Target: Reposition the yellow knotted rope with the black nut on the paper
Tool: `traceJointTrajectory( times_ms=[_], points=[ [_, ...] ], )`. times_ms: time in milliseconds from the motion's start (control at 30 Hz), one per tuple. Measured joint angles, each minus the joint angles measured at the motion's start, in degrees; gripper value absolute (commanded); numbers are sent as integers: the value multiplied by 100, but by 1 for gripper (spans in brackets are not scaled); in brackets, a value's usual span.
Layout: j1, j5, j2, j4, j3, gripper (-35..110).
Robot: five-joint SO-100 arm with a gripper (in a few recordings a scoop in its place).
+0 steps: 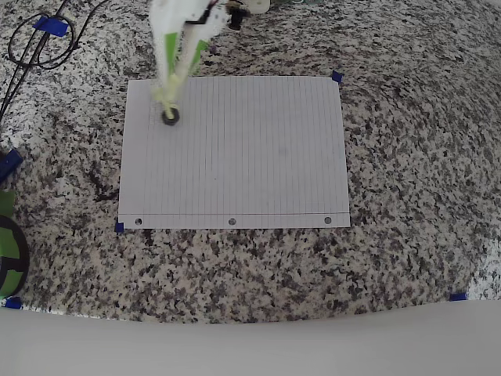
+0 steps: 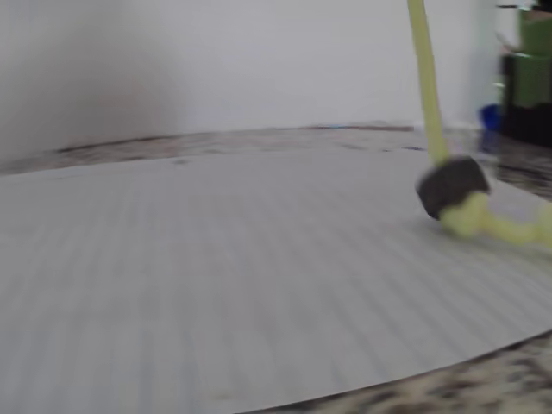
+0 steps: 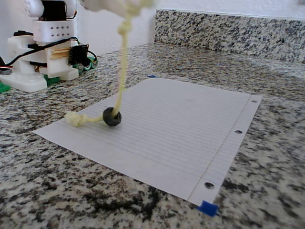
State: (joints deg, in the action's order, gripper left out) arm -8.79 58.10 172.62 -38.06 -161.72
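Observation:
The yellow knotted rope (image 3: 121, 71) hangs almost straight down from my gripper (image 3: 127, 5), which is shut on its upper end just above a knot. The black nut (image 3: 112, 116) is threaded on the rope and rests on the paper (image 3: 181, 124) near its far left corner. The lower knotted end (image 3: 77, 119) lies flat beside the nut. In the overhead view my gripper (image 1: 172, 82) reaches down over the paper's (image 1: 250, 157) upper left corner, with the nut (image 1: 170, 117) just below it. The wrist view shows the rope (image 2: 427, 86), the nut (image 2: 451, 185) and the paper (image 2: 216, 276), all blurred.
The paper lies on a granite counter (image 1: 407, 235) with blue tape marks at its corners. A black cable loop (image 1: 39, 43) sits at the top left. A green and black roll (image 1: 8, 254) is at the left edge. The arm's base (image 3: 43, 47) stands behind the paper, in front of a white wall (image 3: 228, 31).

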Motion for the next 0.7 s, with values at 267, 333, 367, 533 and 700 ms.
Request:
traceJointTrajectory(
  times_ms=[267,333,367,533,700],
  points=[
    [923,598,229,-492,-387,0],
    [1072,896,246,-492,-431,0],
    [1134,1046,264,-492,-466,0],
    [1608,1318,255,-413,-598,0],
    [2048,1336,281,-255,-844,0]
  ],
)
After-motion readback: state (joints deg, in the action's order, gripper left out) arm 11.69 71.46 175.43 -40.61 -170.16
